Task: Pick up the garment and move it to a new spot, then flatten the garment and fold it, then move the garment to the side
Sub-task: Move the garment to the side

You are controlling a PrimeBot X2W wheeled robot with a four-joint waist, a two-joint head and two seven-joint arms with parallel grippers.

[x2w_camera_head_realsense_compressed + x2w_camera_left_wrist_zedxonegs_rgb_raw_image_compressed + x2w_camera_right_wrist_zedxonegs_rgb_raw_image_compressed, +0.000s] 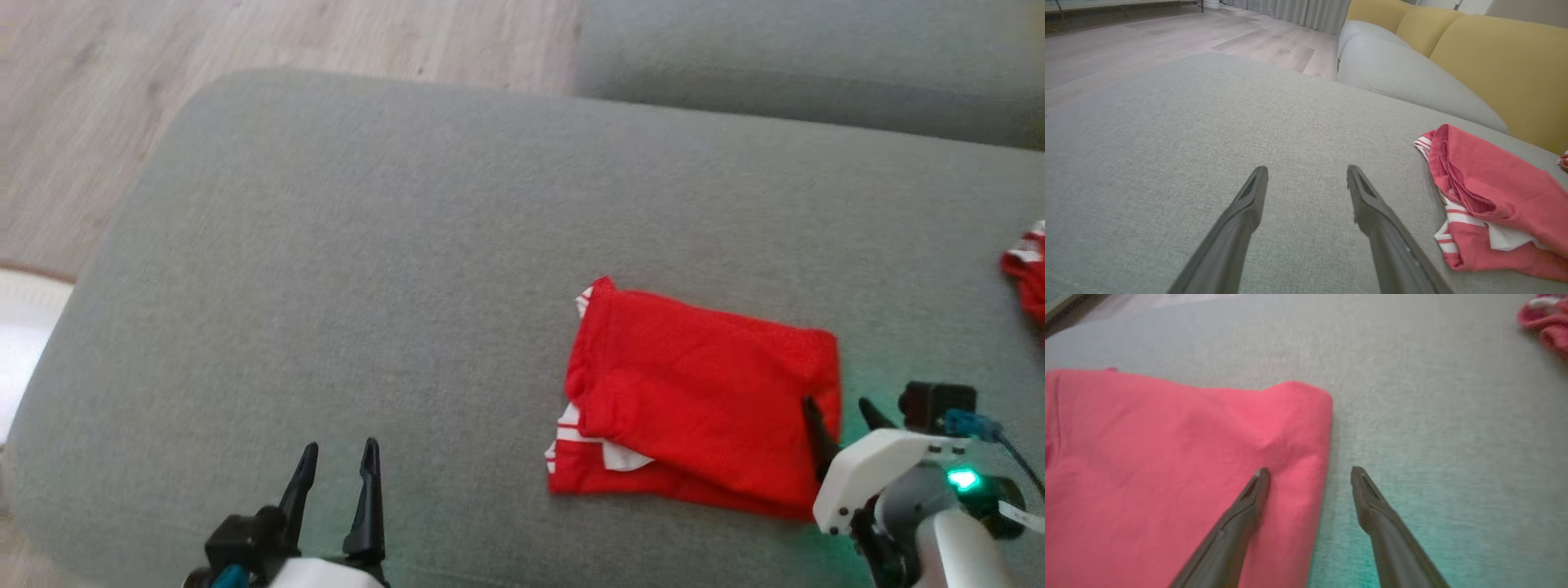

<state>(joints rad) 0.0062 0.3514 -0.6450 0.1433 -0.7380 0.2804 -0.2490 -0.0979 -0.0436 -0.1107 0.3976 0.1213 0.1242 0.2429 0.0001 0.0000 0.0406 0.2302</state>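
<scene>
A red garment (702, 392) is seen folded into a rough rectangle on a wide grey cushion (367, 269), right of the middle and toward the near edge. Along its left edge, white stripes (1447, 212) on red are exposed between the folded layers, and a plain white patch (624, 457) is shown beside them. Whether that patch carries any print or label cannot be told, and the top layer is plain red.

The right gripper (836, 402) is set at the garment's right edge with its jaws spread wide and nothing held. One of its fingers (1241, 522) is placed over the red cloth just inside that edge, and the other over bare cushion just beside it. Whether the cloth is being touched cannot be told. A green light (963, 479) is lit on that wrist, and a green tint is cast on the cushion below.

The left gripper (340, 445) is held at the near left, well apart from the garment, over bare cushion. Its jaws are likewise spread wide and empty.

A second red and white cloth (1030, 278) is seen at the far right edge of the cushion. Pale wood floor (82, 122) is shown beyond the cushion on the left, and yellow backrests (1502, 61) at the far right.
</scene>
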